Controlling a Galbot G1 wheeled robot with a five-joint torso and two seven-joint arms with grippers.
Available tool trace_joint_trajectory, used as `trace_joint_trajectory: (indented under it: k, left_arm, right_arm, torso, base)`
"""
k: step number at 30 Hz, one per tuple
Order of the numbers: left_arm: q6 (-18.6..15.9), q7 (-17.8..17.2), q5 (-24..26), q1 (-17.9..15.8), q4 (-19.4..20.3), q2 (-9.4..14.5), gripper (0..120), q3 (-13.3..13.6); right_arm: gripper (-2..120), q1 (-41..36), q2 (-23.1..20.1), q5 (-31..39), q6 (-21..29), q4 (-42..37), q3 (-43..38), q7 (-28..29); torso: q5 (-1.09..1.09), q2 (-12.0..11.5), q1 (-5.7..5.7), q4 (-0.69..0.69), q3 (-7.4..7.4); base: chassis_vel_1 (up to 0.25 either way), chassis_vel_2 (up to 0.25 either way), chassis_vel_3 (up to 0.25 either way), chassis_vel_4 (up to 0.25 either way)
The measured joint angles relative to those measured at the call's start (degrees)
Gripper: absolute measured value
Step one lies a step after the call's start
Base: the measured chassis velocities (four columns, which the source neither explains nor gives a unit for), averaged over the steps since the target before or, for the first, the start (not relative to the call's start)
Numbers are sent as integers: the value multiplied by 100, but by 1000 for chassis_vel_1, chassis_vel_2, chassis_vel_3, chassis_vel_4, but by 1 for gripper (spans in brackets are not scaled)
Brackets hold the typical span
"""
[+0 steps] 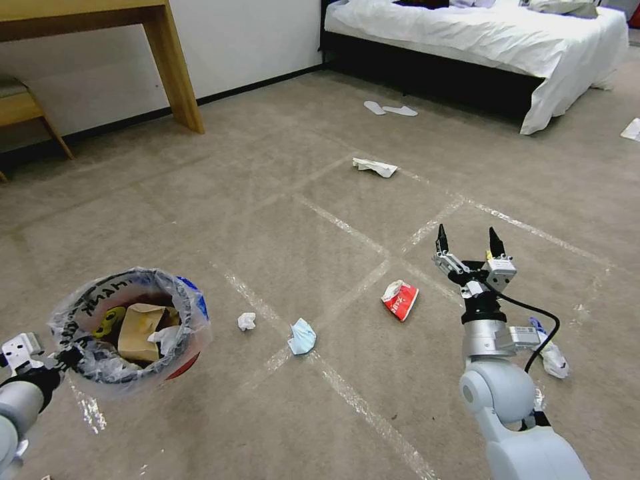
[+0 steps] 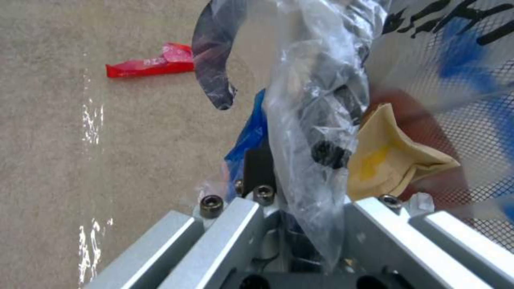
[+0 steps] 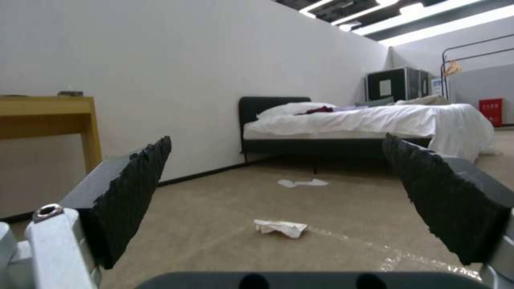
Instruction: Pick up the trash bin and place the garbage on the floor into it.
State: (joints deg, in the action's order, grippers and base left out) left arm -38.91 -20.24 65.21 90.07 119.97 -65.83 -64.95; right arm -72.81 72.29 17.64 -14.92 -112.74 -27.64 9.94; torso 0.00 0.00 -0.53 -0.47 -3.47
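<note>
the left gripper point(image 1: 67, 357) has its fingers clamped on the rim of the trash bin point(image 1: 130, 333), holding it over the floor point(image 1: 300, 220), while the right gripper point(image 1: 468, 241) hovers wide open and empty beyond a red wrapper point(image 1: 401, 299).

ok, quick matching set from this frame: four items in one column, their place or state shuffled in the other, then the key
Items:
1. brown paper bag
2. red wrapper
3. left gripper
4. right gripper

Place or state:
A. open, raised above the floor
B. clamped on the rim of the trash bin
C. lying on the carpet beside a tape line
D. inside the trash bin

Pairs: 1-D, 2-C, 3-B, 4-A
</note>
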Motion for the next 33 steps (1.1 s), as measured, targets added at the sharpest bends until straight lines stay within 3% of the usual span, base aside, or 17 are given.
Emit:
trace_joint_trajectory:
  k: [33]
  left_arm:
    - [15, 0, 86, 91, 111, -63, 0, -175]
  right_arm:
    - [100, 39, 161, -206, 30, 48, 42, -57]
  torso:
    - [0, 0, 0, 0, 0]
  base:
    - [-16, 14, 17, -15]
